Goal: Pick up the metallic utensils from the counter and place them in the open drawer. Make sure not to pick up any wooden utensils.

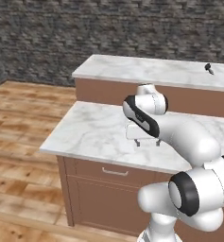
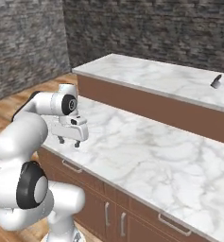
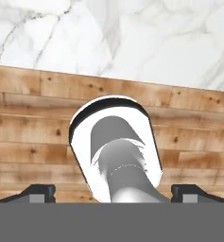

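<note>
Hand (image 1: 148, 142) spread wide over the marble table (image 1: 94, 132), holding nothing

Below the hand, one near table; beyond it one raised marble ledge (image 2: 146, 75); on it, far right of the hand, one small dark metallic object (image 2: 216, 82), too small to identify; wooden floor (image 1: 19, 118), stone wall (image 1: 85, 28) behind.

A rendered kitchen: below the gripper's fingers (image 2: 61, 140) runs a marble counter (image 1: 99, 134) over brown handled cabinets (image 1: 101, 196); beyond them stand a raised bar (image 1: 146, 71) and dark stone wall (image 1: 85, 28).

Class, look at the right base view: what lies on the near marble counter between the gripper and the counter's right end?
Nothing: bare marble counter stretches right of the open gripper.
</note>
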Robot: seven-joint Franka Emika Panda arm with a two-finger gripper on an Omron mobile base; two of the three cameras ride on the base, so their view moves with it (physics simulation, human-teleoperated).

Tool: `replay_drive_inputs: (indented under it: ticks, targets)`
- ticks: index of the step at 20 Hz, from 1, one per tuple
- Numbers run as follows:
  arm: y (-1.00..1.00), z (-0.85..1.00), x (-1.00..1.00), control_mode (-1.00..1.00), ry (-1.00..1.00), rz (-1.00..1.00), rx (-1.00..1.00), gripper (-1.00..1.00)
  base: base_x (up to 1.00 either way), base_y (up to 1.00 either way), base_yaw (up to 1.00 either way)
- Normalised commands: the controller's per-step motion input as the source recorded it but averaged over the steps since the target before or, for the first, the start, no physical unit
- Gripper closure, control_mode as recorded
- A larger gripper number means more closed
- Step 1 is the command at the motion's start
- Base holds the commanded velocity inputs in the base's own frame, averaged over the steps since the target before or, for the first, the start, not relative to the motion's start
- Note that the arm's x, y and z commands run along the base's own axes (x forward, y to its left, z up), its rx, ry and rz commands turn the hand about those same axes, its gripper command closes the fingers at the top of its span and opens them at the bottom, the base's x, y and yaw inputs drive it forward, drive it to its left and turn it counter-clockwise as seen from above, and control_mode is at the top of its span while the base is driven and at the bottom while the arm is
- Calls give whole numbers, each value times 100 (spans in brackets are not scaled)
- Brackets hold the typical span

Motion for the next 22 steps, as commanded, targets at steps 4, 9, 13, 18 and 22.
replay_drive_inputs:
  ticks: [4, 9, 13, 18, 22]
  targets:
    - [0, 0, 0, 100, 0, 0, 0, -100, 45, 100, 0]
    - [0, 0, 0, 100, 0, 0, 0, -100, 39, 100, -1]
    - [0, 0, 0, 100, 0, 0, 0, -100, 22, 100, 0]
    - [0, 0, 0, 100, 0, 0, 0, -100, 35, 100, -6]
    - [0, 0, 0, 100, 0, 0, 0, -100, 40, 100, -7]
